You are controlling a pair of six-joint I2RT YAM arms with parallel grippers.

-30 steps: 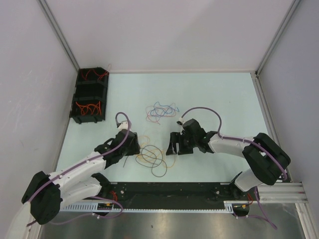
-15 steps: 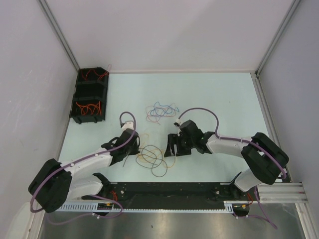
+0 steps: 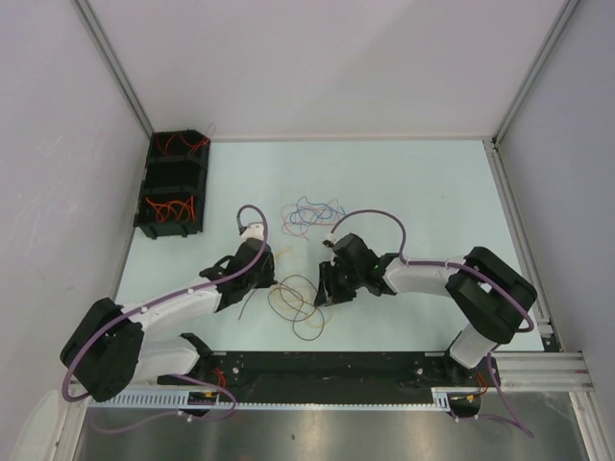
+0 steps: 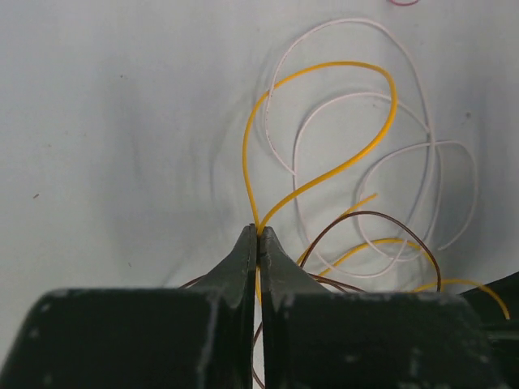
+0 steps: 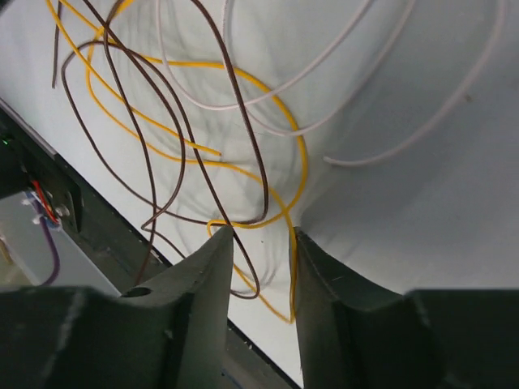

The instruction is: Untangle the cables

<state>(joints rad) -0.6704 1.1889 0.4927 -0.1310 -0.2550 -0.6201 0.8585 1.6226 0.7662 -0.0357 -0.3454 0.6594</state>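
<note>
My left claw was pinched shut on the yellow cable in the near tangle. My right claw stood apart astride yellow and brown cable loops, gripping nothing. With pale cable interlaced through them, I judged little done. Farther off, a blue-and-red cluster lay untouched on the worktop. Orange wires sat in black bins beyond.

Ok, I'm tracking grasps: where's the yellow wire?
Left wrist view: the yellow wire is pinched in the shut left gripper, looping away among pale wires and brown wires; overhead, that tangle reaches the right gripper.
</note>
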